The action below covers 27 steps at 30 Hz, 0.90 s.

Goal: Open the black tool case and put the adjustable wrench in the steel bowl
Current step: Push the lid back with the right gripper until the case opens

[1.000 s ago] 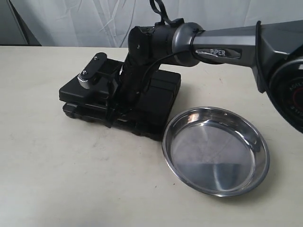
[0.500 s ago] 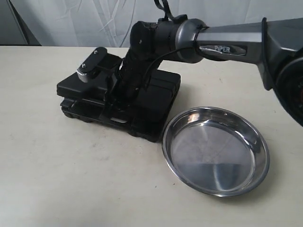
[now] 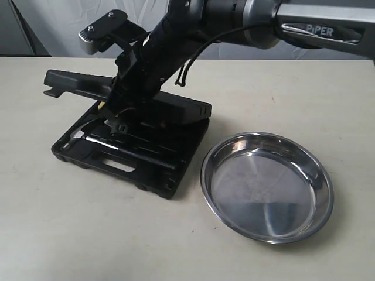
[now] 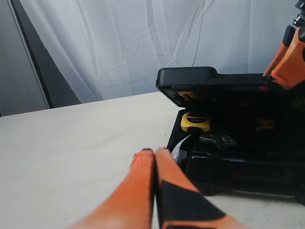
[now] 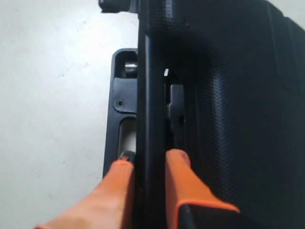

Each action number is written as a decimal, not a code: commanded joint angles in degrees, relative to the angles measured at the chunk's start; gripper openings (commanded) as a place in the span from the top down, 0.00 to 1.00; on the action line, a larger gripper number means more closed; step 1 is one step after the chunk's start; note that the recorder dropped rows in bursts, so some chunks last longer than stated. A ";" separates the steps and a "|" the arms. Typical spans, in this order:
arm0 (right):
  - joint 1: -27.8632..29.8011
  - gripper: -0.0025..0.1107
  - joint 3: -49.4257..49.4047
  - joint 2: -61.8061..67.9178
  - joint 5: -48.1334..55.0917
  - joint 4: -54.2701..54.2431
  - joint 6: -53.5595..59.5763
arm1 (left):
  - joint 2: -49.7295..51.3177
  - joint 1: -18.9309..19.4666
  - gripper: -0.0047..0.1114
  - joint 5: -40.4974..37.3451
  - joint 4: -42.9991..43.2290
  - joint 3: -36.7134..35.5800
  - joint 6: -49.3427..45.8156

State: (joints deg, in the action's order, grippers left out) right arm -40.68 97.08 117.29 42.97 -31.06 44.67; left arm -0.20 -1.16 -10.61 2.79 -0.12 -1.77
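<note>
The black tool case (image 3: 120, 170) stands half open on the table, its lid (image 3: 73, 81) tilted up. My right gripper (image 3: 115, 111) is shut on the lid's front edge, one finger on each side (image 5: 150, 161). Tools lie in the base: a silver hammer head (image 3: 77, 136), a long dark shaft (image 3: 137, 155) and a yellow tape measure (image 4: 195, 121). I can pick out the adjustable wrench among them. The steel bowl (image 3: 266, 187) sits empty to the right of the case. My left gripper (image 4: 155, 151) is shut on nothing, well above the table just short of the case's corner.
A pale tabletop (image 3: 70, 234) spreads in front of the case and bowl. A white curtain (image 4: 143, 43) hangs behind. The right arm (image 3: 304, 26) reaches in from the upper right, above the bowl's far side.
The right gripper has risen and swung left with the lid in its grip. The case has gone from nearly closed to half open, baring the tools. The bowl has not moved.
</note>
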 commanded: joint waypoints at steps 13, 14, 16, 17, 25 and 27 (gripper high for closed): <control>5.02 0.99 0.32 -5.56 -12.20 10.94 0.21 | 0.20 -0.06 0.96 0.24 -0.09 0.12 0.05; 5.44 0.99 0.32 -5.56 -12.88 11.74 0.21 | 0.20 -0.06 0.96 0.24 -0.09 0.12 0.05; 7.04 0.99 0.32 -5.56 -14.74 15.15 0.21 | 0.20 -0.06 0.96 0.24 -0.09 0.12 0.05; 7.90 0.99 0.32 -5.56 -15.85 18.14 0.21 | 0.20 -0.06 0.96 0.24 -0.09 0.12 0.05; 8.63 0.93 0.32 -3.72 -20.02 31.63 -6.74 | 0.20 -0.06 0.96 0.24 -0.09 0.12 0.05; 8.63 0.70 0.32 -3.52 -20.84 33.12 -7.45 | 0.20 -0.06 0.96 0.24 -0.09 0.12 0.05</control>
State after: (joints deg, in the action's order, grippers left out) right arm -32.80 97.18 113.10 23.20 -1.49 37.56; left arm -0.20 -1.16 -10.61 2.79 -0.12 -1.77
